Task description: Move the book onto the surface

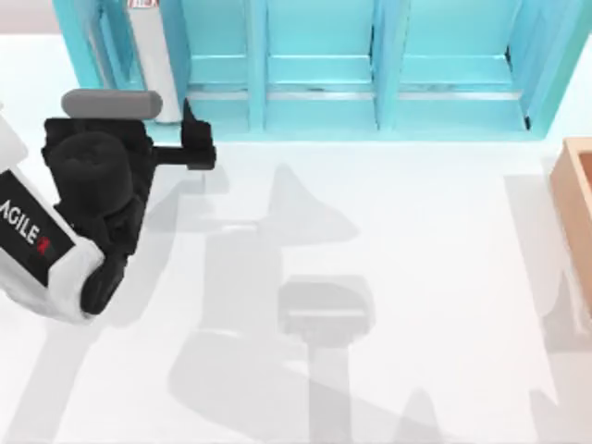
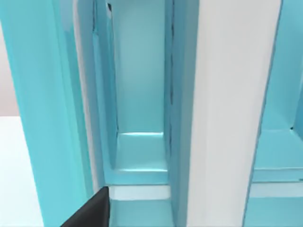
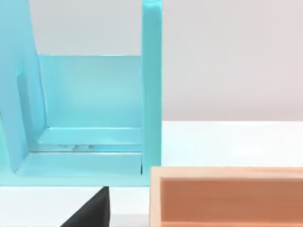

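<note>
Teal-blue book (image 1: pixel 155 57) stands upright in the turquoise shelf unit's (image 1: pixel 319 92) leftmost compartment; left gripper (image 1: pixel 196 146) just before it, finger state indeterminable.

1. One book (image 1: pixel 155 65), standing upright in the shelf unit's leftmost compartment seen from above, whitish spine facing out.
2. One turquoise shelf unit (image 1: pixel 319 109) along the far edge of the desk, with three compartments countable in the top view.
3. One tan wooden box (image 1: pixel 578 199) at the desk's right edge.
4. One white desk (image 1: pixel 388 277).
5. One arm in the top view, the left, with one hand (image 1: pixel 196 148).
</note>
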